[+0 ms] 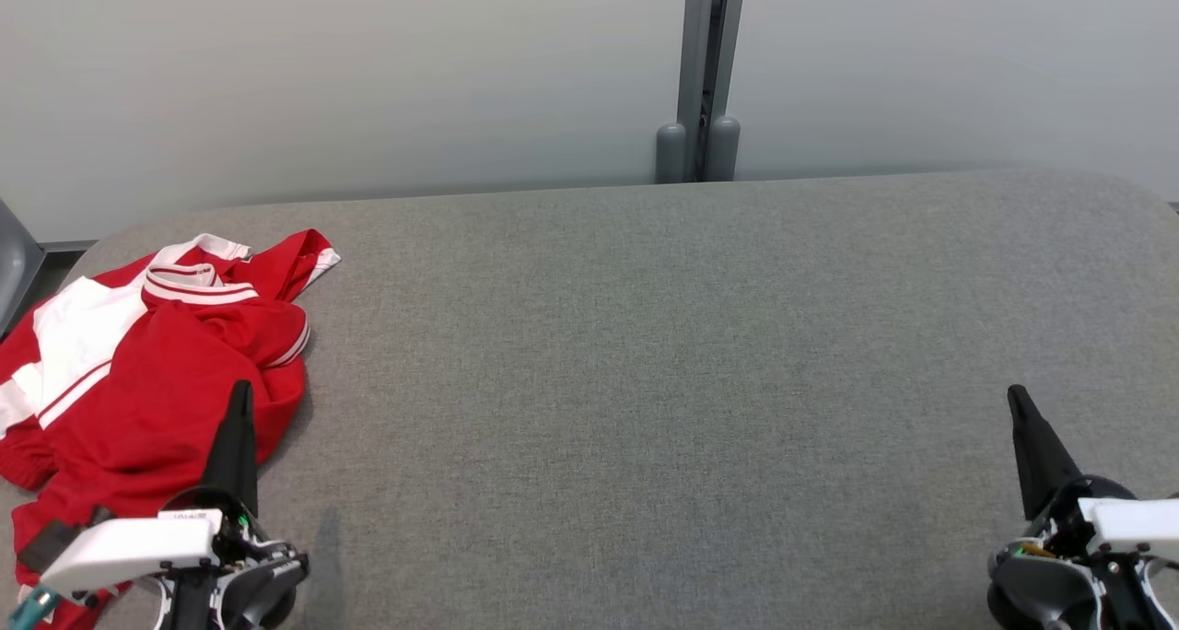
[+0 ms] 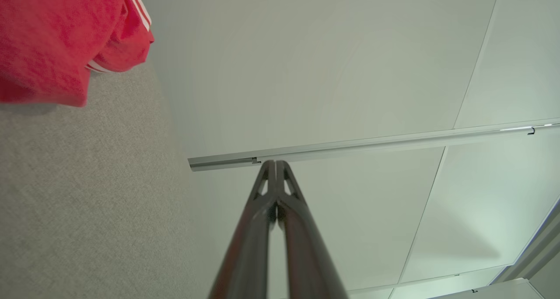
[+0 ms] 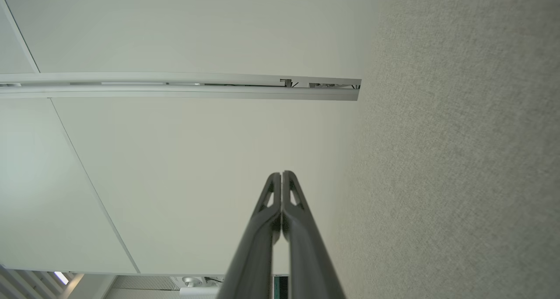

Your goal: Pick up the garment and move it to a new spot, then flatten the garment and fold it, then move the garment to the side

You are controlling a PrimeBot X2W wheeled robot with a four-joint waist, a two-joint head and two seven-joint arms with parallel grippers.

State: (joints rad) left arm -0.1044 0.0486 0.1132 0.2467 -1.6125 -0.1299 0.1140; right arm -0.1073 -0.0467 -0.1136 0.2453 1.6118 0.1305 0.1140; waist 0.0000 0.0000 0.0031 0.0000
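Garment [image 1: 138, 363] crumpled, left end of grey table [image 1: 645, 335] | left gripper [image 1: 241, 389] closed beside it | right gripper [image 1: 1016, 395] closed

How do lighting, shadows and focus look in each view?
Head view: soft even light, sharp, a faint shadow on the table beside the left gripper. Left wrist view: the garment near the lens is slightly soft. Right wrist view: no glare; the right gripper blurs toward the bottom edge.
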